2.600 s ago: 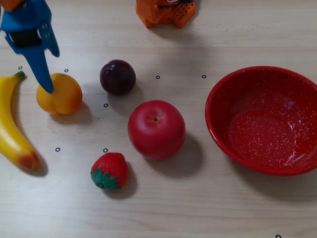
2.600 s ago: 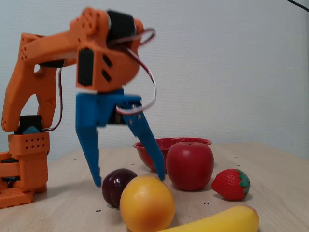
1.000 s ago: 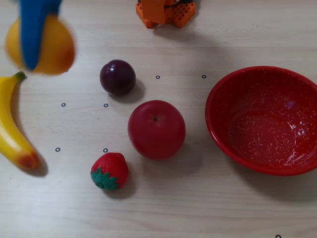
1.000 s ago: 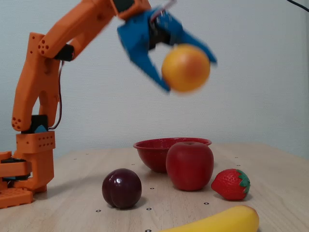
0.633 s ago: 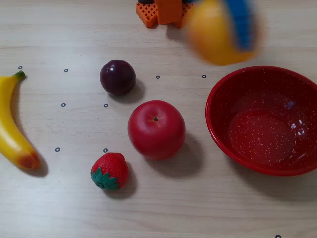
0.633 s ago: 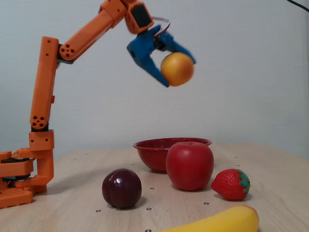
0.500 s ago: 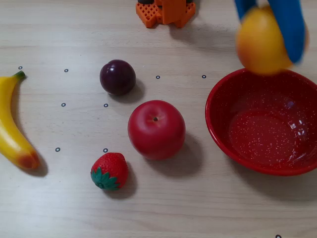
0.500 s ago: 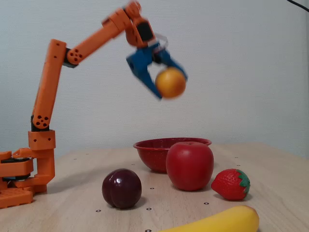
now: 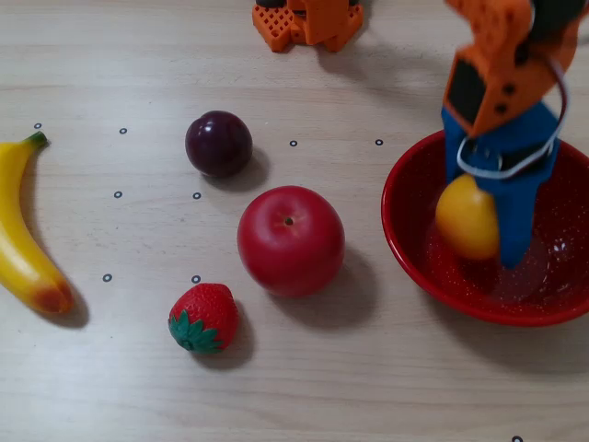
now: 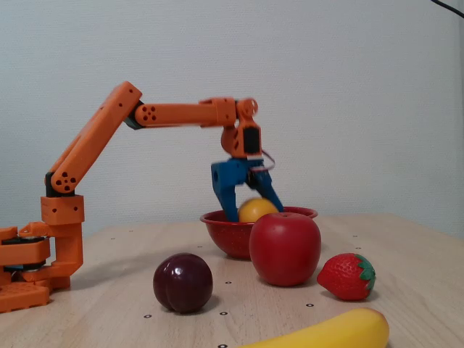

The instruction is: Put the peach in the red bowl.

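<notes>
The yellow-orange peach [image 9: 465, 219] sits between the blue fingers of my gripper [image 9: 486, 230], over the inside of the red bowl [image 9: 402, 247] at the right of the overhead view. In the fixed view the peach [image 10: 257, 210] shows just above the rim of the bowl [image 10: 222, 233], with one blue finger on each side of it and my gripper [image 10: 254, 210] shut on it. The arm reaches in from the left of that view. Whether the peach touches the bowl's floor is hidden.
A big red apple [image 9: 291, 240] lies just left of the bowl. A dark plum [image 9: 218, 143], a strawberry [image 9: 203, 318] and a banana [image 9: 23, 239] lie farther left. The arm's orange base [image 9: 306, 22] stands at the top edge.
</notes>
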Motion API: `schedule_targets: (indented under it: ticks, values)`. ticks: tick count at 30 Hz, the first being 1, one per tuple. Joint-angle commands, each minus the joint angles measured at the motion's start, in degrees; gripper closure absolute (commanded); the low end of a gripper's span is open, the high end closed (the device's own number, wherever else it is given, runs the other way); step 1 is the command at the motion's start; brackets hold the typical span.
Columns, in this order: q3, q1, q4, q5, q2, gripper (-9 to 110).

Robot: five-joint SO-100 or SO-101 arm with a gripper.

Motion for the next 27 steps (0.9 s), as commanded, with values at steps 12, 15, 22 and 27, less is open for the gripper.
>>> schedule_targets:
  ticks: [12, 15, 22, 27]
  values:
    - [2.55, -3.60, -8.44, 6.15, 13.89, 54]
    - [4.83, -5.01, -6.77, 7.29, 21.88, 60]
    - [11.69, -9.76, -2.72, 7.38, 43.42, 101]
    - [27.07, -15.21, -4.66, 7.12, 61.96, 101]
